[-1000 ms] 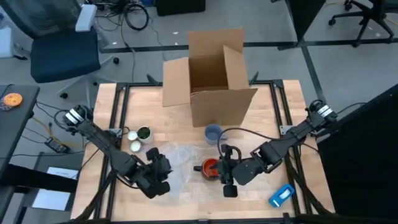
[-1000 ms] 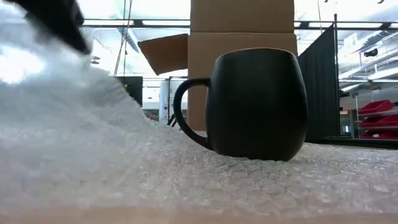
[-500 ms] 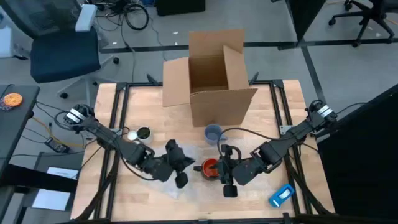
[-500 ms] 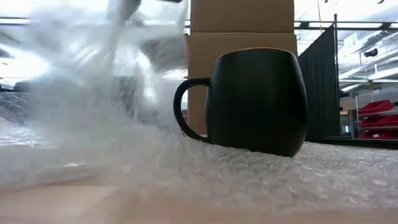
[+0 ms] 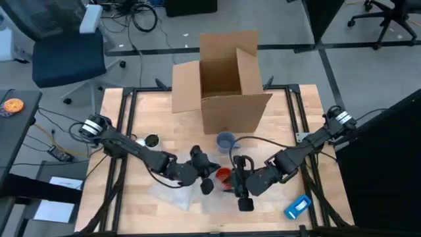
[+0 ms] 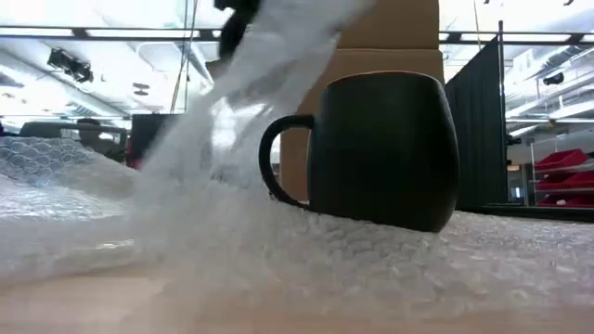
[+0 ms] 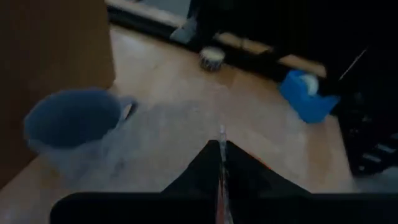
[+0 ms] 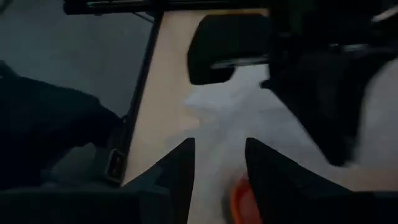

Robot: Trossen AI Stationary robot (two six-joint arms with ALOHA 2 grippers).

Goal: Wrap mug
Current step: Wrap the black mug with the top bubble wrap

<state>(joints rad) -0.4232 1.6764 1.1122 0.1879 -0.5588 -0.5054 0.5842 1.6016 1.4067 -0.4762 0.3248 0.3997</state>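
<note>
A dark mug [image 6: 385, 153] with an orange inside [image 5: 223, 176] stands upright on a sheet of clear bubble wrap [image 5: 172, 193] [image 6: 213, 241] near the table's middle. My left gripper [image 5: 206, 182] [image 7: 221, 163] hangs just left of the mug, shut on the wrap. One side of the wrap rises in a slanting band [image 6: 269, 88] beside the mug's handle. My right gripper [image 5: 241, 191] [image 8: 217, 165] stands open at the mug's right side, the orange rim [image 8: 239, 198] showing between its fingers. Whether it touches the mug, I cannot tell. My left gripper pinches a thin edge of the bubble wrap [image 7: 221, 140] between its two shut fingers, coming from the table's left. The held part is lifted above the table and slopes down to the rest of the sheet [image 6: 186, 213], which lies on the table under the mug.
An open cardboard box [image 5: 227, 79] stands at the far middle, a blue mug [image 5: 225, 140] [image 7: 69, 124] in front of it. Small round items [image 5: 151, 140] lie at the left. A blue object [image 5: 297, 206] [image 7: 308, 93] lies at the near right.
My left gripper has travelled toward the table's right edge, up to the mug, still shut on the bubble wrap. The held side of the sheet has been lifted off the table and drawn over toward the mug's handle; the part under the mug has stayed.
</note>
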